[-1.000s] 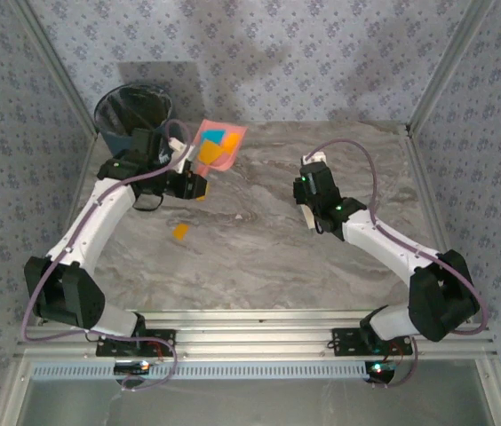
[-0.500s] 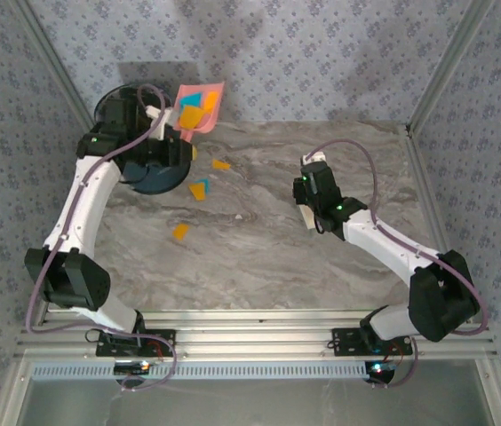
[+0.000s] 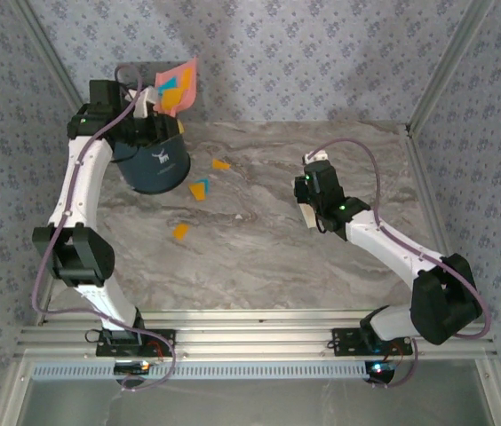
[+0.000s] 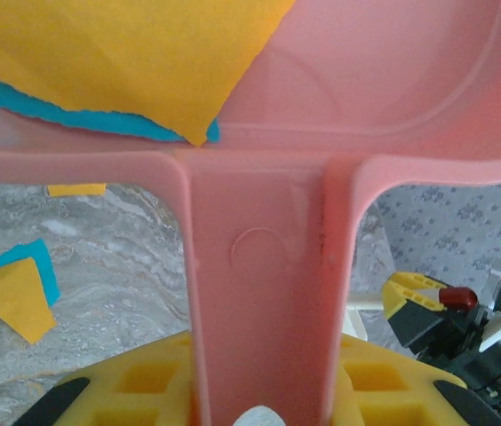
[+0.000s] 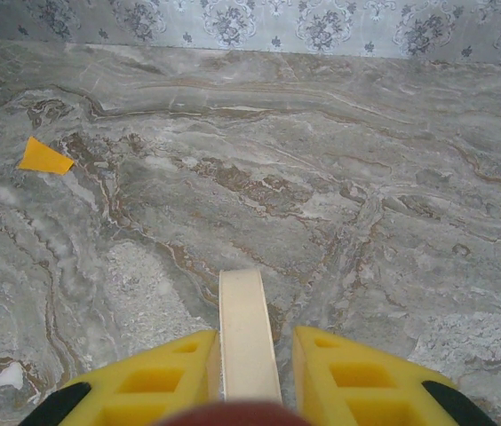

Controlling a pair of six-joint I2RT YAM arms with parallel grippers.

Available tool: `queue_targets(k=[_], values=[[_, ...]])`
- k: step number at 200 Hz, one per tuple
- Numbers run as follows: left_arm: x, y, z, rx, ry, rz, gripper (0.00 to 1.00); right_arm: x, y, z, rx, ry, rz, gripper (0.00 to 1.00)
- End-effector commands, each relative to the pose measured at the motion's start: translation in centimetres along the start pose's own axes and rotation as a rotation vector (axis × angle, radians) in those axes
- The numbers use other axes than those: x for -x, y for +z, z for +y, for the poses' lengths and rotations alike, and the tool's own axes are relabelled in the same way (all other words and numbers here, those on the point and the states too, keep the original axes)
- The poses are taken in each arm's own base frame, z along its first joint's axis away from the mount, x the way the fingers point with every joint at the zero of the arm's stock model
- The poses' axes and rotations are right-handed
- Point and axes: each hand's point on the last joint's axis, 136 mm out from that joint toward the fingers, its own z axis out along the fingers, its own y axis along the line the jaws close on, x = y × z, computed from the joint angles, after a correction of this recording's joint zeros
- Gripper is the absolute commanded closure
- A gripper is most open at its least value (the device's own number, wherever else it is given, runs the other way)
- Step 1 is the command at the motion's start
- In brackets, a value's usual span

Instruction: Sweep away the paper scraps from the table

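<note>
Marble-patterned tabletop (image 3: 268, 266), floral walls behind: the left tool (image 4: 259, 390), clamped on the handle of the pink dustpan (image 3: 179, 84), holds the pan raised and tipped beside a dark bin (image 3: 157, 164) at the far left. Emptying looks to be the step in hand. The next move would call for a steeper tilt, with the lip inside the bin's rim so nothing spills. Four paper scraps (image 3: 199, 189) lie loose on the tabletop just right of the bin, and more sit in the pan (image 4: 126, 53). From overhead, bin and pan can be placed together. The left wrist view shows yellow fingers (image 4: 144, 386) hard against the handle. The right wrist view shows the right tool (image 5: 249, 373) pinching a cream strip (image 5: 246, 319).
</note>
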Motion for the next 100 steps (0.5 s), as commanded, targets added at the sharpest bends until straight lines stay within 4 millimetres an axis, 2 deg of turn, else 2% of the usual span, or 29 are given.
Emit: queue_targets(k=[1,59,100], values=[[1.9,-0.8,-1.3,-0.057,-0.023,-0.054,1.0,1.1,-0.8,-0.2,0.007,0.027,-0.028,1.0],[2.7,-1.0,-0.3,-0.09,-0.131,-0.081,1.0,1.0,-0.7,-0.4,0.001,0.032,-0.023,1.0],[4.1,-1.7,0.2,-0.135,-0.206,-0.158,1.0,0.7,-0.5,-0.4,0.001,0.037,-0.017,1.0]])
